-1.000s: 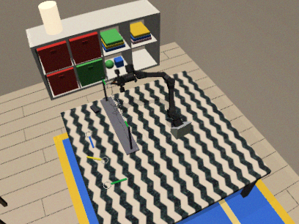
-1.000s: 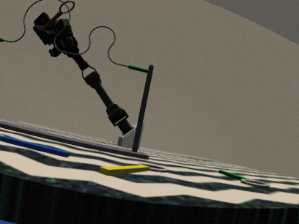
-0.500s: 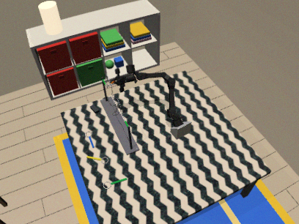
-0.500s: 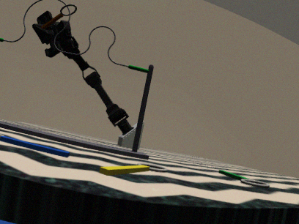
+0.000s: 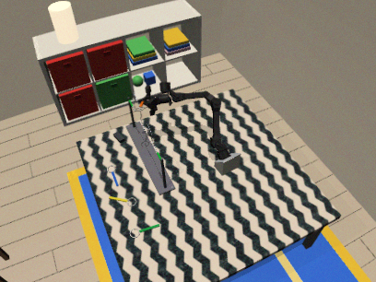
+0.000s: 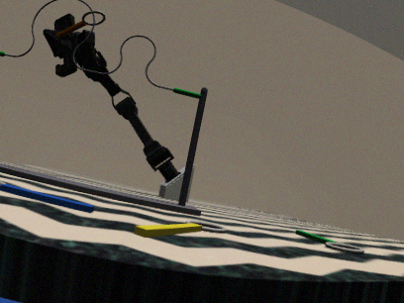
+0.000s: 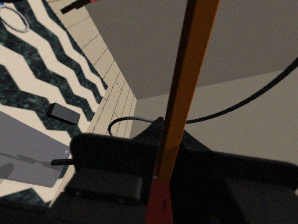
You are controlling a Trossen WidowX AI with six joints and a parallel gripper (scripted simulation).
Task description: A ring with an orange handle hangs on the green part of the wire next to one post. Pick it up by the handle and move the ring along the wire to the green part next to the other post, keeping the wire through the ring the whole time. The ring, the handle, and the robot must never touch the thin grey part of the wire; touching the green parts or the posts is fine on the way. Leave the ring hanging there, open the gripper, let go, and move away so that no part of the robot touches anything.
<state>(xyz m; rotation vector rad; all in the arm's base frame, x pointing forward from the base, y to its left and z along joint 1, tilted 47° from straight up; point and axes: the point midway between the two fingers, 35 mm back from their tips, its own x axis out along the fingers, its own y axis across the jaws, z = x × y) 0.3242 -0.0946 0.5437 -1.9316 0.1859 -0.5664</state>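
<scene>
My gripper is shut on the orange handle and holds it high above the table, near the far post. In the exterior view the ring sticks out from the handle's end, with the thin wire curving close by it. I cannot tell whether the ring touches the wire. The wire runs down to the green part at the near post. The far green part shows at the left edge of the exterior view.
Both posts stand on a grey base. Spare wands lie on the cloth: blue, yellow, green. A small black block lies by the base. A shelf stands behind the table.
</scene>
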